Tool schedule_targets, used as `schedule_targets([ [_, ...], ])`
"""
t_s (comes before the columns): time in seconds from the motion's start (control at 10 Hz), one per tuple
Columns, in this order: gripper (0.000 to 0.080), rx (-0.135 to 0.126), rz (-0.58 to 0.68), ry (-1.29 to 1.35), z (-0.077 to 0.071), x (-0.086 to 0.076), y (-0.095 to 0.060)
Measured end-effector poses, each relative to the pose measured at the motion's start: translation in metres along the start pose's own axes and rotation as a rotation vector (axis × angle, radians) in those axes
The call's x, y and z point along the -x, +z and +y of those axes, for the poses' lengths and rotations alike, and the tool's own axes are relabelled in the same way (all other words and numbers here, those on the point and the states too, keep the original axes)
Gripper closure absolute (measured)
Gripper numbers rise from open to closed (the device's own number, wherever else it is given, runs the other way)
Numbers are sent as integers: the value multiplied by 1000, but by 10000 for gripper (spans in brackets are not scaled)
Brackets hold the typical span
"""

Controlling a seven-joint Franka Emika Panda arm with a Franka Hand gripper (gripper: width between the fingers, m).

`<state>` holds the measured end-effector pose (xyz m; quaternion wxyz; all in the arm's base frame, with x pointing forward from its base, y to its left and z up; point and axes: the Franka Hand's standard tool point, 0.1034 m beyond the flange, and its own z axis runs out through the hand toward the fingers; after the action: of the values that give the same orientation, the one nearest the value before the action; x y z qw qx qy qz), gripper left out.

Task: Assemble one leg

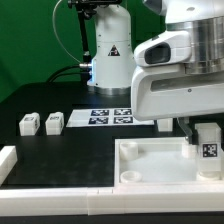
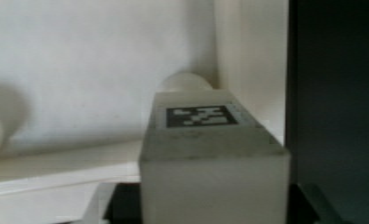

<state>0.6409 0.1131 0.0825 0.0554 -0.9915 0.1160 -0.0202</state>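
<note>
Exterior view: black table (image 1: 70,150), green backdrop (image 1: 25,40), white leg (image 1: 208,142).

The leg (image 2: 207,165) is white plastic, matt and faintly grainy, greyish in shade. Its tag (image 2: 202,115) looks like flat printed paper, black on white. The tray (image 1: 160,165) by the bench's near edge is the same white plastic, smooth and dull. The bench (image 1: 60,150) top is black and matt. The marker board (image 1: 110,117) toward the far edge is flat matt white. The arm (image 1: 180,75) has a smooth, slightly glossy white casing. The backdrop (image 1: 30,40) looks like green cloth.
</note>
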Motion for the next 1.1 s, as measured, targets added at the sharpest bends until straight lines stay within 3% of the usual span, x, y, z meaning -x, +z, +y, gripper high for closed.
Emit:
schedule_targets([
  [0.6, 506, -58, -63, 1136, 7, 1, 3],
  [0.8, 506, -55, -66, 1192, 5, 2, 3],
  [0.9, 345, -56, -65, 1168, 5, 2, 3],
  [1.0, 345, -54, -63, 1147, 3, 3, 4],
  [1.1, 222, -32, -37, 947, -3, 5, 5],
])
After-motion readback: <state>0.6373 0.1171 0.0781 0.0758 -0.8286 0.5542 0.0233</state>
